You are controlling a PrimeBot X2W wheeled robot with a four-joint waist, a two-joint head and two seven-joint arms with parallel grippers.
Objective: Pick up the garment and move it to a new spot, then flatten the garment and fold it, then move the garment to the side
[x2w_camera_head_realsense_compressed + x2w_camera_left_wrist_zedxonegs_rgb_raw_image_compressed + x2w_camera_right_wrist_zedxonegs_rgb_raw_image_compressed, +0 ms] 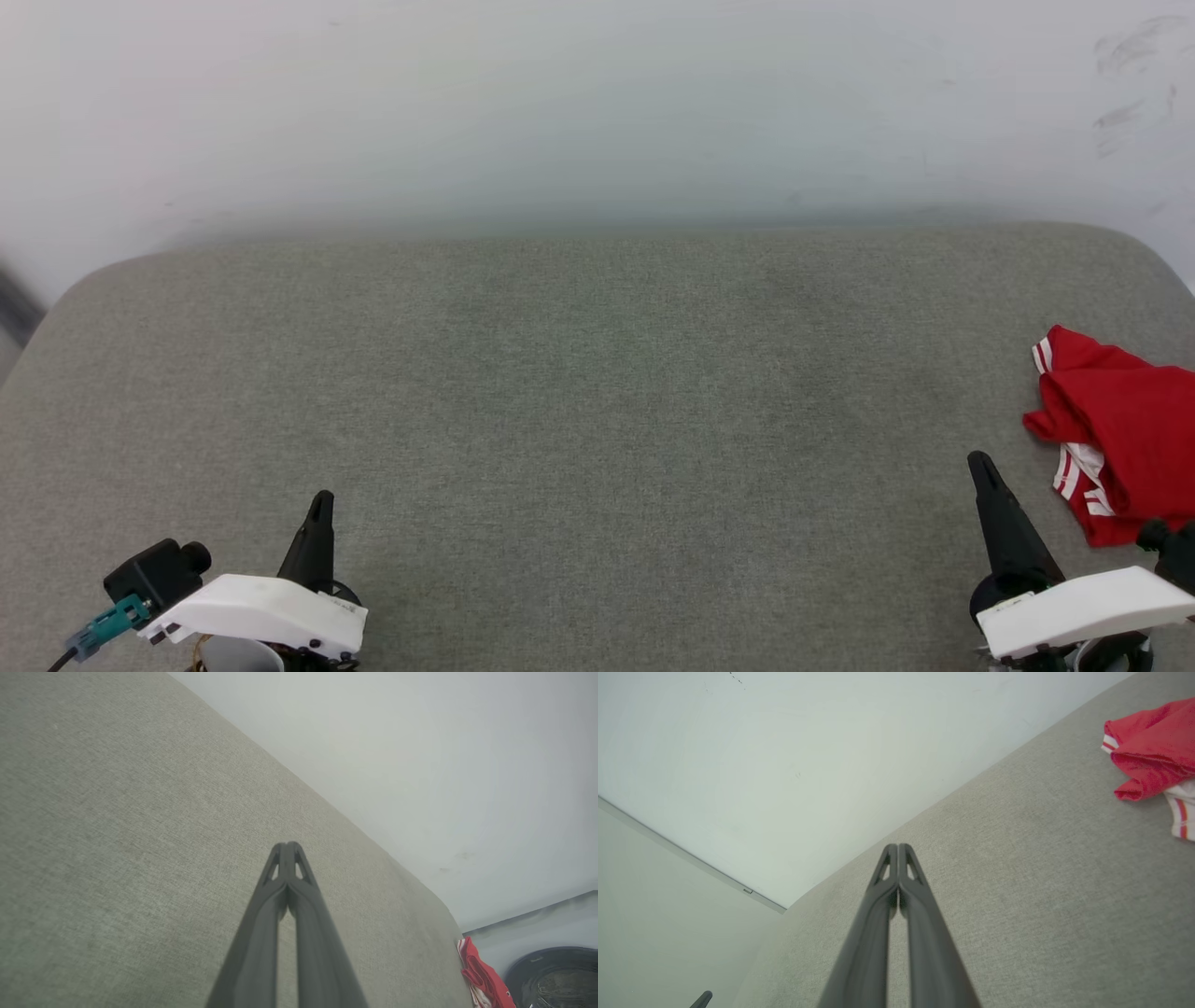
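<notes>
Lying crumpled, garment (1120,411) long axis near-to-far, left gripper (321,500), right gripper (978,461) closed, empty.

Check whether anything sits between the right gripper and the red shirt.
Nothing visible does. The shut right gripper sits left of the crumpled garment, at the right edge of the grey surface; bare covering lies between them.

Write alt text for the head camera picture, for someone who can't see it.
A crumpled red shirt with white trim lies at the right edge of a grey fabric surface. The left gripper and right gripper rest shut and empty at the bottom corners, the right one near the shirt but apart.
</notes>
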